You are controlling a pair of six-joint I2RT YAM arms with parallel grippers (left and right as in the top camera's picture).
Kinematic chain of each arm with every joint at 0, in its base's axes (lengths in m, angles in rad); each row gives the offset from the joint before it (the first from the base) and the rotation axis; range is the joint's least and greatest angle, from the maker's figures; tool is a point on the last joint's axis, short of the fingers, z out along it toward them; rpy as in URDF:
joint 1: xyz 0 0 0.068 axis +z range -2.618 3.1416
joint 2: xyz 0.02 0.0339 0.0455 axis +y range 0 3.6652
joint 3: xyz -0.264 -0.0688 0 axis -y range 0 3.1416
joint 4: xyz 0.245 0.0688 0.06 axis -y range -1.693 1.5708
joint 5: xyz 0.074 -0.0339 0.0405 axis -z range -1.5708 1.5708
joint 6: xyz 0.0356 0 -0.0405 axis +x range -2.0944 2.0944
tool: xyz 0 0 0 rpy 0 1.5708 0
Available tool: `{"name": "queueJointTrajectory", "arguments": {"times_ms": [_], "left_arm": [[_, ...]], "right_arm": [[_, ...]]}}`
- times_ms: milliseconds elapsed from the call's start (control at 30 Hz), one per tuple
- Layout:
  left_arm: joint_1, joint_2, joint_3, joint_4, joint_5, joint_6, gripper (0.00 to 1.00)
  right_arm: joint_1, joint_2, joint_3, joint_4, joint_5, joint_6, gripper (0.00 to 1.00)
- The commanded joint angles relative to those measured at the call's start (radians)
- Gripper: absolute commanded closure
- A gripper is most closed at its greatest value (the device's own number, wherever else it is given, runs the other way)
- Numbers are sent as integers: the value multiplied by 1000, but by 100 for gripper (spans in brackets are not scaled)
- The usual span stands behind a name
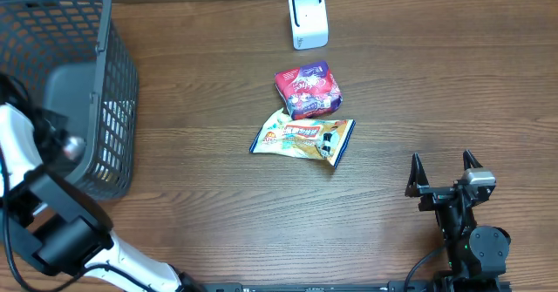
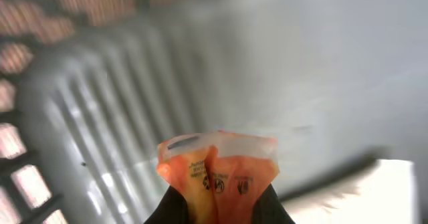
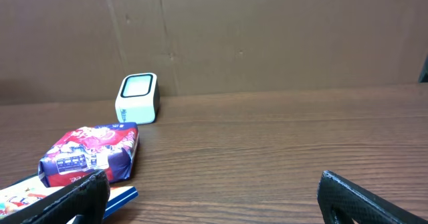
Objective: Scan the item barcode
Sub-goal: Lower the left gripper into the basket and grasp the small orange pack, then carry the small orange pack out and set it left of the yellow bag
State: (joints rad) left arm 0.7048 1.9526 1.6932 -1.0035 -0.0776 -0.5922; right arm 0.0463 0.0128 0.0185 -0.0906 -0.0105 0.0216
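orange packet [image 2: 217, 177]: small dark symbols and fine print on the orange face, too blurred to read; a grey strip on the clear top seal, no letters legible
red packet [image 1: 307, 89]: white and purple printing on top, a dark blue panel with pale lettering on its end in the right wrist view, too small to read
white-and-orange packet [image 1: 302, 139]: red band with pale lettering and a round logo at one end, not legible
scanner [image 1: 307, 18]: a tiny dark mark low on its side, unreadable
readable text overall: none
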Motion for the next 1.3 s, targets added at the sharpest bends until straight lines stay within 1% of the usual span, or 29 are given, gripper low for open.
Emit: {"name": "queueJointTrajectory", "arguments": {"times_ms": [0, 133, 233, 267, 333, 400, 433, 533, 567, 633, 767, 867, 933, 1033, 1267], "left_arm": [[4, -123, 151, -39, 84, 16, 96], [1, -218, 242, -60, 269, 16, 96], [1, -299, 261, -57, 476, -19, 96], [1, -336, 262, -55, 575, -47, 96], [-8, -388, 262, -55, 701, -62, 96], [-38, -431, 262, -57, 763, -58, 96], [-64, -449, 262, -62, 768, -58, 96], [-166, -481, 262, -90, 760, -11, 96], [-261, -484, 262, -125, 712, 34, 96], [-365, -473, 257, -172, 589, 51, 96], [-589, -410, 233, -242, 264, 50, 96], [-714, -346, 192, -241, 125, 46, 96], [-777, -286, 171, -238, 85, 46, 96], [-846, -181, 160, -238, 74, 47, 96], [-939, 81, 160, -240, 67, 70, 94]], "right_arm": [[-3, -10, -10, 6, 10, -6, 0], [-3, -10, -10, 6, 10, -6, 0], [-3, -10, -10, 6, 10, -6, 0], [-3, -10, -10, 6, 10, -6, 0], [-3, -10, -10, 6, 10, -6, 0], [-3, -10, -10, 6, 10, -6, 0], [-3, -10, -10, 6, 10, -6, 0], [-3, -10, -10, 6, 10, -6, 0], [-3, -10, -10, 6, 10, -6, 0], [-3, -10, -10, 6, 10, -6, 0], [-3, -10, -10, 6, 10, -6, 0], [-3, -10, -10, 6, 10, -6, 0], [-3, -10, -10, 6, 10, -6, 0], [-3, -10, -10, 6, 10, -6, 0], [-3, -10, -10, 6, 10, -6, 0]]}}
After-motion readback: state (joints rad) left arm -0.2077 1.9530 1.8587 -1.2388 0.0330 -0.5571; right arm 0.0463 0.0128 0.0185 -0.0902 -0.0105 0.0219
